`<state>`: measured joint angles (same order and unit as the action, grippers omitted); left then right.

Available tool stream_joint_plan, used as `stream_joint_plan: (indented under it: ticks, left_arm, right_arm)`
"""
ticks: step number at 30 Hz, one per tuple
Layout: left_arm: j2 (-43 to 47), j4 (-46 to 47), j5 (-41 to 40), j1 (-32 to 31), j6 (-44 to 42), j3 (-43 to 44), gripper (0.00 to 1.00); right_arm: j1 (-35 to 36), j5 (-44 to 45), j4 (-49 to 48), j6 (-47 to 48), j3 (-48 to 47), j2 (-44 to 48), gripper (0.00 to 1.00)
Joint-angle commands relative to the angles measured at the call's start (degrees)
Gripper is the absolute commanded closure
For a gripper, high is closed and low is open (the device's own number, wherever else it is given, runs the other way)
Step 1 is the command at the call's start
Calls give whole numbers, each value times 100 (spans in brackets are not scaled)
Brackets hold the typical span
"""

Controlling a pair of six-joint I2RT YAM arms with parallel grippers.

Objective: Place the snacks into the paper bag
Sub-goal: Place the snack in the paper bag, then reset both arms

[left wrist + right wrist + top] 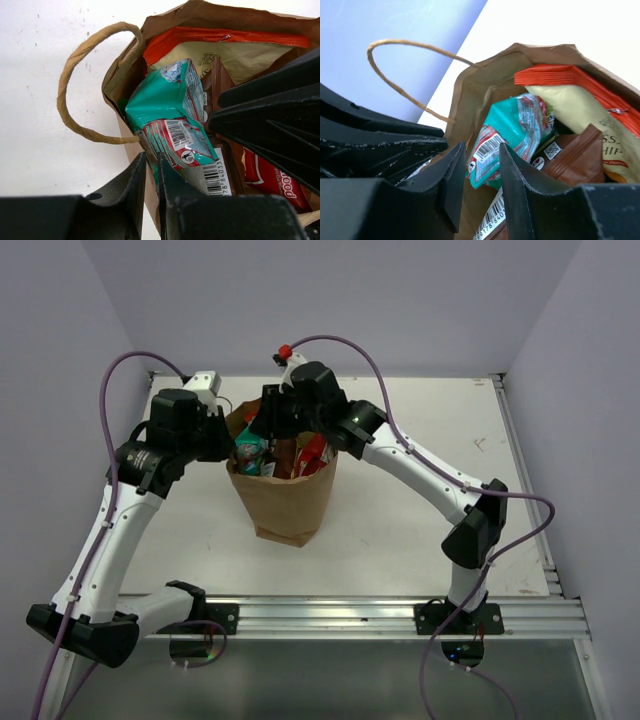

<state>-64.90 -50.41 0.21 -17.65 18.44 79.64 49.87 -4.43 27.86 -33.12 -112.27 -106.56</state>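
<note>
The brown paper bag [285, 498] stands upright mid-table, mouth open. Inside it are a teal packet [165, 97], a pale chips packet [240, 59] with a red-orange top edge, a red packet [270, 179] and a brown packet [576, 156]. My left gripper [152, 172] is shut on the bag's left wall just below the rim, near a loop handle [75, 65]. My right gripper [482, 167] is open over the bag's mouth, its fingers either side of the teal packet's [512, 127] barcode end. In the top view the left gripper [230, 448] and right gripper [268, 432] meet at the bag's top.
The white table [420, 530] lies bare around the bag. A lilac wall stands behind. A rail [350, 612] runs along the near edge. The bag's far handle [402, 67] arches toward the wall. The two grippers are very close together at the bag's left rim.
</note>
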Motion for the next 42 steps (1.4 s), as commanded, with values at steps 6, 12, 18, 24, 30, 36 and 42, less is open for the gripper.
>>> stream_joint_plan:
  ticks: [6,12,18,24,30,36,42]
  left_arm:
    - [144,207,-3,-10,37,394,72]
    - [337,137,-310,-10,46,790,46]
    - [627,269,-635,-10,46,1001,23]
    - [1058,515,-1205,-10,-33,1010,4]
    - [1813,1006,-2207,-10,-191,695,0]
    - [2648,1639,-2832,-10,-664,220,0]
    - [3255,2166,-3105,-10,-1166,-175,0]
  right_arm:
    - [41,-699,-377,201,310,-128,62]
    - [41,-735,-158,648,-5,188,57]
    - [41,-174,96,1280,-435,671,33]
    - [32,1248,449,2011,-534,1260,17]
    - [32,3033,185,2380,518,2525,4]
    - [32,4765,-210,2635,1898,3940,1]
    - [32,5716,-430,2758,3129,5370,2]
